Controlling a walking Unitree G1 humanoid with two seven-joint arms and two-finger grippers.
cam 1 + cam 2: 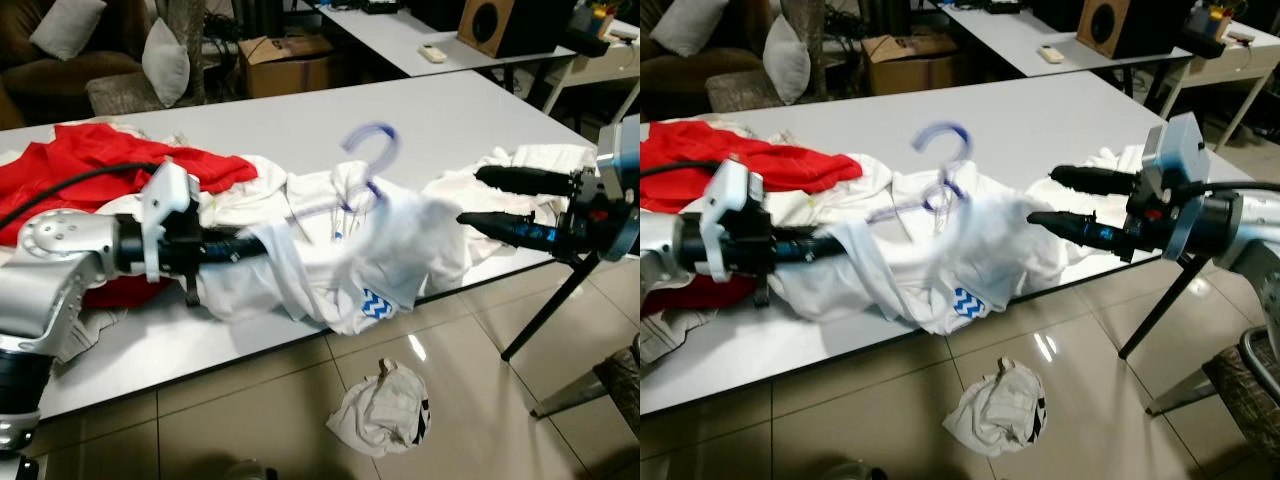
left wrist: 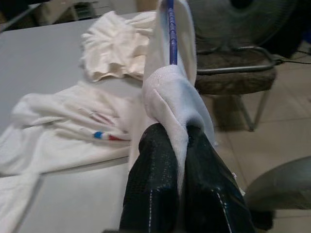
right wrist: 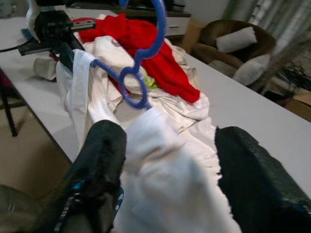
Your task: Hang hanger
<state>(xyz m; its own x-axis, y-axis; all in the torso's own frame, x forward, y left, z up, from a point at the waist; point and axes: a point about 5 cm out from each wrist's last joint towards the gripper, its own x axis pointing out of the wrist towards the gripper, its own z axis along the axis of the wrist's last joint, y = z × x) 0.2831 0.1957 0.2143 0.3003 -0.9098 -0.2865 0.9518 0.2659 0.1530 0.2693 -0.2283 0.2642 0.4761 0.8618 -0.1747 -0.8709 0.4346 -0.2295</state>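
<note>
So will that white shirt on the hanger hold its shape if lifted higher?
Probably not: the white shirt already sags in folds between the left pincer and the blue hanger. It looks light, and may slide along the hanger.

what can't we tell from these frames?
- Blue plastic hanger: its shoulders are covered by the white shirt, and the hook is motion-blurred in both eye views.
- Left pincer: its fingers are shut on a fold of the white shirt; whether the hanger's bar is inside the fold is hidden in the left wrist view.
- Right pincer: open; contact with the shirt's blurred edge is unclear.
- Crumpled white cloth on the floor: what it is cannot be told.
</note>
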